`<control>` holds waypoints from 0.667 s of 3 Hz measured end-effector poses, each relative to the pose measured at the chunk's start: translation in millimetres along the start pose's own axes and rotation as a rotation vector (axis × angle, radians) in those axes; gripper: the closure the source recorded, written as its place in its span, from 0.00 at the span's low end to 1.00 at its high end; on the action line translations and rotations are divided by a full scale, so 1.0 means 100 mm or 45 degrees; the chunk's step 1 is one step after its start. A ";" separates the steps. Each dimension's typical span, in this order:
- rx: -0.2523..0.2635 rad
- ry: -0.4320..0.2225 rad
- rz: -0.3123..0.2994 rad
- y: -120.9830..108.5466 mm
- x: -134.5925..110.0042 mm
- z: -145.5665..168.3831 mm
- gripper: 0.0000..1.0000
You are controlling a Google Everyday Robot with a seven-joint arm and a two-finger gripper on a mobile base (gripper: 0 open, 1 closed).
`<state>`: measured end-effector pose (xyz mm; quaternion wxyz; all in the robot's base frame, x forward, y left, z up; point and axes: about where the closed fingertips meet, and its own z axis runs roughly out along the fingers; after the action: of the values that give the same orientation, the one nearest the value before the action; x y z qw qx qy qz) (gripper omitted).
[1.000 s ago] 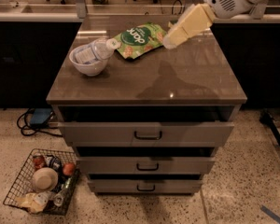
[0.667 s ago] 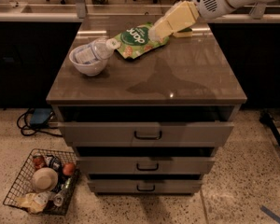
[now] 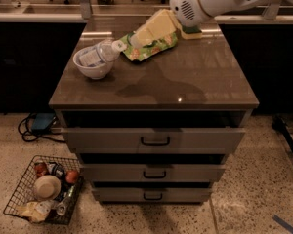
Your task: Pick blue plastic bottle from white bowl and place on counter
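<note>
You are viewing the bowl [image 3: 92, 67] sitting left on the counter [image 3: 195, 82].
The bottle [image 3: 100, 52] is lying in it; the gripper [image 3: 136, 38] is hovering rightward, over the bag [image 3: 159, 49].

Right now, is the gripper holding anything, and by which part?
Nothing. The gripper hovers over the green bag, short of the blue plastic bottle lying in the white bowl.

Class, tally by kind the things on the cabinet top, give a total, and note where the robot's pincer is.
Bowls: 1, the white bowl
Bottles: 1, the plastic bottle lying in that bowl
Snack bags: 1, the green bag
Sponges: 1, the yellow-green sponge
Total: 4 on the counter
The pincer is over the green bag, towards the back of the counter.
</note>
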<state>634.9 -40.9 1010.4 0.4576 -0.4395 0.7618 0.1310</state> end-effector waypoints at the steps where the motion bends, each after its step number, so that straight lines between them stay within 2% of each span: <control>1: -0.023 0.012 0.004 0.18 -0.10 0.27 0.00; 2: -0.043 0.048 0.042 0.30 -0.08 0.51 0.00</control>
<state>642.3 11.0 982.8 0.4336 -0.4371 0.7749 0.1432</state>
